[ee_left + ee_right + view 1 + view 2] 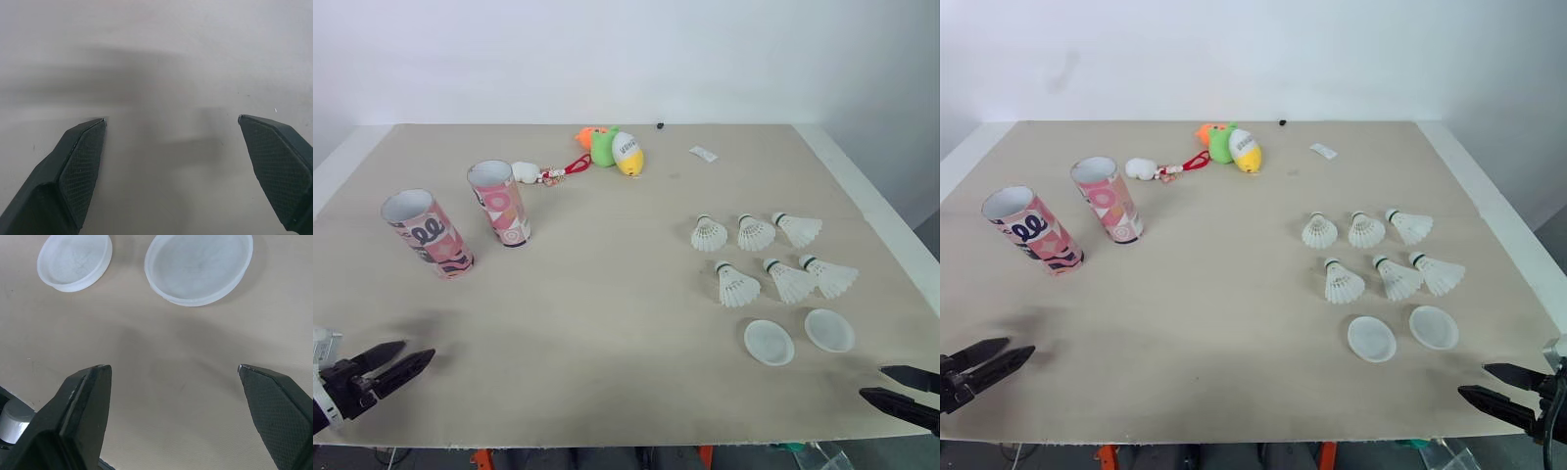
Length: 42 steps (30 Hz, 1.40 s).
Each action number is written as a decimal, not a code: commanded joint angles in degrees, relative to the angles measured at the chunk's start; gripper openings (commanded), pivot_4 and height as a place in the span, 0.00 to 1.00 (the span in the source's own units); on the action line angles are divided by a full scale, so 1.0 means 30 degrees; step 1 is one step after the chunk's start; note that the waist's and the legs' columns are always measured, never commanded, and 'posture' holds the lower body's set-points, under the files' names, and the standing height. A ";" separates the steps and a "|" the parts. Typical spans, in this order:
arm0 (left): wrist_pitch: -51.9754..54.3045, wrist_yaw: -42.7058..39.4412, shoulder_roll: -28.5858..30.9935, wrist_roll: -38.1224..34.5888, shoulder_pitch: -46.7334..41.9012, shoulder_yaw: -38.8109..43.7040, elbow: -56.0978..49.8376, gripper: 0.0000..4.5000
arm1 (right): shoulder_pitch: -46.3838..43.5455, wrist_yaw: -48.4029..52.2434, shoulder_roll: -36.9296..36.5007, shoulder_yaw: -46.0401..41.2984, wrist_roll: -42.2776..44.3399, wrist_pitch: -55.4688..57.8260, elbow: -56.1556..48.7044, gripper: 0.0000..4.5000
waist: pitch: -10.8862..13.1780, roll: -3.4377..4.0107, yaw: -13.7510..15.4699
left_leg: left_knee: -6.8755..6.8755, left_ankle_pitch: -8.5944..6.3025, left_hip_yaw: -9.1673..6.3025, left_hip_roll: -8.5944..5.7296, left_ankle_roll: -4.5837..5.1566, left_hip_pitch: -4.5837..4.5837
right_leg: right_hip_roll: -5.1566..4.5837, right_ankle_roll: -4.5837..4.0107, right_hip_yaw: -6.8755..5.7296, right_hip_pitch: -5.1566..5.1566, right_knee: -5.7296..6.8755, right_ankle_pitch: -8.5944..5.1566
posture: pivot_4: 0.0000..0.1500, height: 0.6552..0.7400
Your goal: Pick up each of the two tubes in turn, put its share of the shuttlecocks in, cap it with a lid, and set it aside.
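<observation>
Left eye view puts the left end effector (421,350) low over the near left corner of the bench (607,323), its fingers spread wide and holding nothing. The right end effector (871,382) hangs at the near right edge, equally wide and empty, near two translucent lids (769,342) lying side by side. Beyond the lids, six shuttlecocks (737,286) lie in two rows of three. Two patterned tubes (499,203) stand open-topped on the left, well apart from the shuttlecocks. Plush toys (612,149) lie towards the far edge.

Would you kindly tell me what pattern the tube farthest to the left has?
The tube is pink with white patches and dark blue lettering; left eye view.
</observation>
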 commanded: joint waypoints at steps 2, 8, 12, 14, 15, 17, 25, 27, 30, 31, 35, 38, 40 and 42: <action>0.0088 0.0259 0.0046 -0.0298 -0.0604 0.0187 -0.0151 1.00 | -0.0066 0.0306 -0.0089 -0.0156 0.0081 -0.0265 0.0010 0.99 | 0.0000 0.0000 0.0001 | 0.0001 0.0000 -0.0001 0.0000 0.0000 0.0001 | 0.0000 0.0000 0.0000 0.0000 0.0000 0.0000 | 1.00 0.91; 0.0437 0.0344 -0.0022 -0.0494 -0.1109 -0.0348 -0.0865 1.00 | 0.0250 0.0425 0.0020 -0.0285 0.0209 -0.0218 -0.0334 0.99 | 0.0000 -0.0002 0.0001 | 0.0011 0.0000 -0.0001 0.0000 0.0001 0.0002 | 0.0002 0.0004 0.0001 0.0005 0.0010 0.0003 | 1.00 0.91; 0.0322 0.0329 -0.0087 -0.0279 -0.1241 -0.0999 -0.1268 1.00 | 0.0575 0.0549 -0.0079 -0.0627 0.0331 -0.0077 -0.0726 0.99 | -0.0001 -0.0002 0.0002 | 0.0014 -0.0003 0.0002 -0.0003 0.0005 0.0001 | 0.0001 0.0008 0.0007 0.0006 0.0010 0.0004 | 1.00 0.91; 0.0200 0.0348 -0.0177 -0.0227 -0.1394 -0.1322 -0.1396 1.00 | 0.0759 0.0695 -0.0229 -0.0993 0.0410 -0.0056 -0.1055 0.99 | -0.0002 -0.0003 0.0004 | 0.0015 -0.0003 0.0001 0.0000 0.0006 0.0002 | 0.0005 0.0008 0.0007 0.0006 0.0011 0.0004 | 1.00 0.91; 0.0155 0.0385 -0.0201 -0.0202 -0.1483 -0.1434 -0.1471 1.00 | 0.0808 0.0765 -0.0290 -0.1137 0.0476 -0.0041 -0.1268 0.99 | -0.0006 0.0013 0.0004 | 0.0015 -0.0003 0.0001 0.0000 0.0005 0.0004 | 0.0005 0.0008 0.0007 0.0007 0.0011 0.0004 | 1.00 0.91; 0.0102 0.0426 -0.0201 -0.0248 -0.1683 -0.1568 -0.1647 1.00 | 0.0783 0.0881 -0.0389 -0.1366 0.0726 0.0125 -0.1959 0.99 | -0.0007 0.0011 0.0005 | 0.0016 -0.0003 0.0004 -0.0005 0.0005 0.0004 | 0.0002 0.0009 0.0010 0.0007 0.0012 0.0005 | 1.00 0.91; -0.0083 0.1126 -0.0445 -0.0073 -0.2029 -0.1799 -0.3102 1.00 | -0.1684 -0.0214 0.0268 0.0849 0.3957 0.3287 -0.7931 0.99 | 0.0005 -0.0014 -0.0027 | 0.0032 -0.0003 -0.0003 0.0018 0.0006 0.0009 | 0.0030 0.0016 0.0014 0.0011 0.0030 0.0014 | 1.00 0.91; -0.0182 0.1406 -0.0695 -0.0132 -0.1744 -0.1558 -0.3659 1.00 | -0.3286 -0.0986 0.0487 0.1606 0.5098 0.4199 -0.8916 0.99 | 0.0007 -0.0015 -0.0058 | 0.0037 -0.0003 0.0001 0.0016 0.0006 0.0003 | 0.0025 0.0022 0.0019 0.0011 0.0030 0.0018 | 1.00 0.91; -0.0232 0.2409 -0.1354 -0.0661 -0.1570 -0.0563 -0.4419 1.00 | -0.6760 -0.2411 0.1005 0.3343 0.6796 0.5592 -0.9917 0.99 | 0.0034 -0.0050 -0.0054 | 0.0063 -0.0005 0.0001 0.0007 0.0008 -0.0017 | 0.0021 0.0040 0.0037 0.0009 0.0030 0.0027 | 1.00 0.91; -0.0241 0.2867 -0.1633 -0.0947 -0.1549 -0.0126 -0.4700 1.00 | -0.8052 -0.2905 0.1285 0.4151 0.7161 0.5931 -1.0163 0.99 | 0.0038 -0.0057 -0.0074 | 0.0070 -0.0005 -0.0005 0.0009 0.0008 -0.0020 | 0.0022 0.0044 0.0037 0.0007 0.0030 0.0031 | 1.00 0.91; -0.0295 0.4093 -0.2327 -0.1441 -0.1174 0.0875 -0.5439 1.00 | -1.0899 -0.4045 0.2233 0.6357 0.7355 0.6347 -1.0656 0.99 | 0.0052 -0.0103 -0.0010 | 0.0106 -0.0005 -0.0027 0.0026 0.0010 -0.0041 | 0.0035 0.0041 0.0020 0.0013 0.0033 0.0052 | 1.00 0.91; -0.1272 0.4898 -0.3542 -0.1560 -0.0401 0.2030 -0.5958 1.00 | -1.3377 -0.4884 0.3571 0.9869 0.4920 0.5169 -1.0083 0.99 | 0.0052 -0.0103 0.0004 | 0.0108 -0.0015 -0.0019 0.0015 0.0024 -0.0064 | 0.0017 0.0096 0.0024 0.0004 0.0031 0.0064 | 1.00 0.91; -0.1755 0.5246 -0.4130 -0.1553 0.0102 0.2492 -0.6318 1.00 | -1.4402 -0.5029 0.4222 1.1165 0.4087 0.4796 -0.9509 0.99 | 0.0051 -0.0118 -0.0059 | 0.0112 -0.0026 0.0006 0.0024 0.0035 -0.0056 | 0.0010 0.0115 0.0024 0.0000 0.0027 0.0082 | 1.00 0.91; -0.1926 0.5548 -0.4578 -0.1849 0.0703 0.2921 -0.6793 1.00 | -1.5669 -0.5449 0.5200 1.2122 0.3184 0.4067 -0.8602 0.99 | 0.0051 -0.0128 -0.0058 | 0.0117 -0.0027 -0.0007 0.0023 0.0036 -0.0067 | 0.0013 0.0111 0.0018 -0.0004 0.0029 0.0084 | 1.00 0.91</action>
